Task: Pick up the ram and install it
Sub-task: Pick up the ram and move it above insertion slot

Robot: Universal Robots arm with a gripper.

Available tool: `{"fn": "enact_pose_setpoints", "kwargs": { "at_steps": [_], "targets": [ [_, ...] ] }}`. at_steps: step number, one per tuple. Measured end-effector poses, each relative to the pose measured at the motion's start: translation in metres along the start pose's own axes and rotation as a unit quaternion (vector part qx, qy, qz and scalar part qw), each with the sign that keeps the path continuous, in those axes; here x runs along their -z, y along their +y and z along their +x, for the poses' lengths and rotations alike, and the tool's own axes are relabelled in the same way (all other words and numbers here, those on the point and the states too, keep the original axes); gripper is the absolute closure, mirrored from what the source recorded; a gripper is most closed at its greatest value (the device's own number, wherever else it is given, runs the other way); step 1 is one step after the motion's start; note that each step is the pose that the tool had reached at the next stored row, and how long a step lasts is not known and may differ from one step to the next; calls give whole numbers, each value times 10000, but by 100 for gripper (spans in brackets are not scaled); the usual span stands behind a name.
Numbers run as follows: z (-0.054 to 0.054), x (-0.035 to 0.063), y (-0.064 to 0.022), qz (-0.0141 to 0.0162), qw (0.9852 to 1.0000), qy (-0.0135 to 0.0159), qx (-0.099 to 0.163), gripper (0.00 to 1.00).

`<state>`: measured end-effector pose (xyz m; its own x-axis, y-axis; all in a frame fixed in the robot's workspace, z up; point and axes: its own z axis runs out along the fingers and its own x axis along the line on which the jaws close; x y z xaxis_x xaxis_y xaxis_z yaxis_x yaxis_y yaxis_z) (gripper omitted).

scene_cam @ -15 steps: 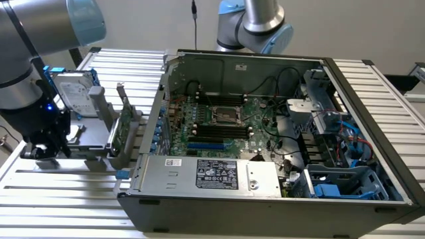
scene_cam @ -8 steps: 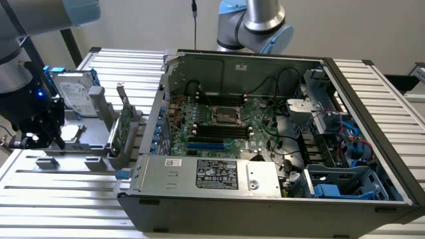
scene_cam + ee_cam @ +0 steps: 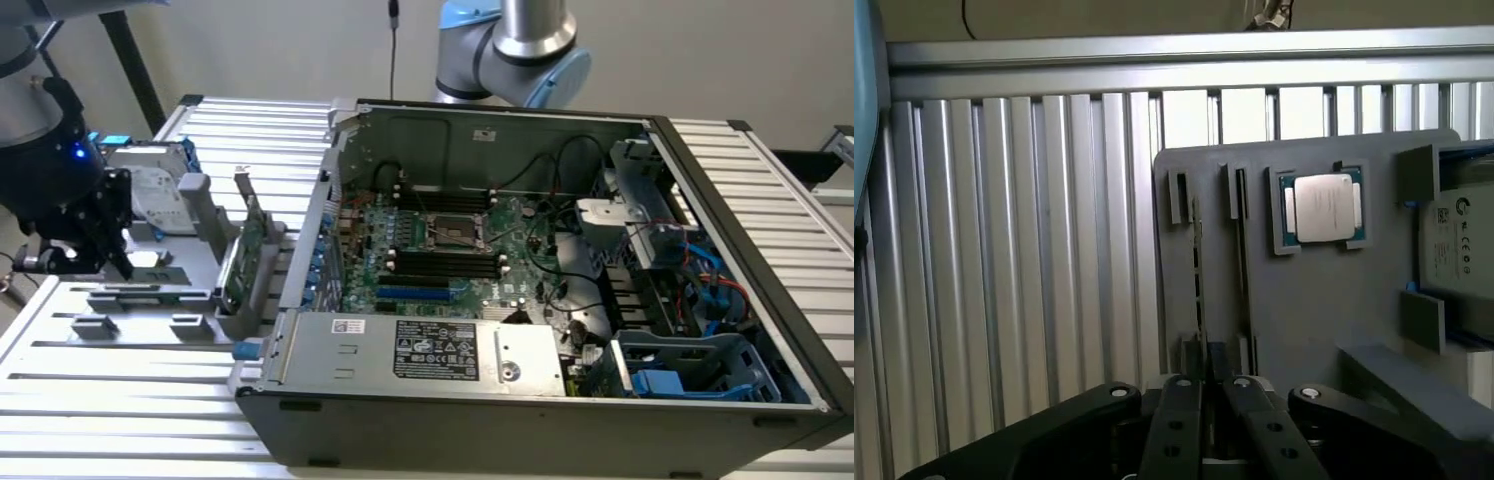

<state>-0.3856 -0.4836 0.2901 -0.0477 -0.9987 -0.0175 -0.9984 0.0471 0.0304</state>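
Pincer: the black pincer [image 3: 1204,388] is pinched shut on the thin top edge of one ram stick [image 3: 1199,270]. One pincer.
Pincer place: in the exterior view the pincer [image 3: 115,262] hangs low over the gray tray [image 3: 167,262], at the exterior view's far left.
Ram sticks: two. One hangs from the pincer above the gray tray [image 3: 1304,320]. In the exterior view it is a thin green strip [image 3: 140,292] just under the pincer, outside the computer case [image 3: 561,425].
Slots in the tray: two long narrow ones, side by side. The other ram stick is in one of them.
Chip: one square silver chip [image 3: 1324,207] lies flat in its own pocket, near the slots. It has faint writing that is too small to read.
Hard drive: one [image 3: 1459,240], at the tray's edge past the chip. Its white label has dark marks I cannot read. In the exterior view it sits [image 3: 140,190] behind the pincer.
Green card: one [image 3: 240,262], standing tall between the pincer and the case.
Case: one, open on top, with a green board [image 3: 441,250] inside.
Power box: one gray box [image 3: 414,350] in the case. It has a black and white label with print too small to read.
Blue light: one [image 3: 83,152], glowing on the arm.
Surface: ribbed silver metal [image 3: 134,400] under it all.
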Motion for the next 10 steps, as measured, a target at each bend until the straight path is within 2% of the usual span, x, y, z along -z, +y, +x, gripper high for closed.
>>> {"fn": "enact_pose_setpoints", "kwargs": {
  "at_steps": [4, 10],
  "targets": [
    [-6, 131, -95, -3, 10000, -57, 43, 86],
    [-16, 326, -218, -7, 9999, -126, 112, 86]
  ]
}}
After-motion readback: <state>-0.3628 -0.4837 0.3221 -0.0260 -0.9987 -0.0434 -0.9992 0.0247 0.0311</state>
